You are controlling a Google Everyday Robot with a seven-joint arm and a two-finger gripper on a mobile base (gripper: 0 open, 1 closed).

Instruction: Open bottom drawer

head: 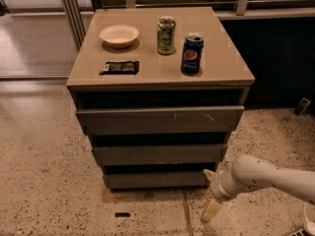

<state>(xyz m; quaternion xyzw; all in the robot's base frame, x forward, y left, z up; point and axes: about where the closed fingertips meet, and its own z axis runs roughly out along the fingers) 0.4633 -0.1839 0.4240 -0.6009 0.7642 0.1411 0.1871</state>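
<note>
The bottom drawer [155, 179] is the lowest, narrowest grey-brown front of the cabinet, plain and flat, near the floor. It sits about flush under the middle drawer [158, 154]. The top drawer [160, 118] is the widest and has white scratch marks. My gripper [211, 193] is low at the cabinet's front right corner, just right of the bottom drawer's right end. One cream finger [210, 211] points down toward the floor and another [208, 174] sits by the drawer's corner. My white arm [266, 175] reaches in from the right.
On the cabinet top [226, 63] stand a cream bowl [118, 35], a green can [166, 35], a blue Pepsi can [191, 53] and a dark snack packet [119, 67]. Speckled floor [44, 181] surrounds the cabinet, with a small dark object [122, 214] lying in front.
</note>
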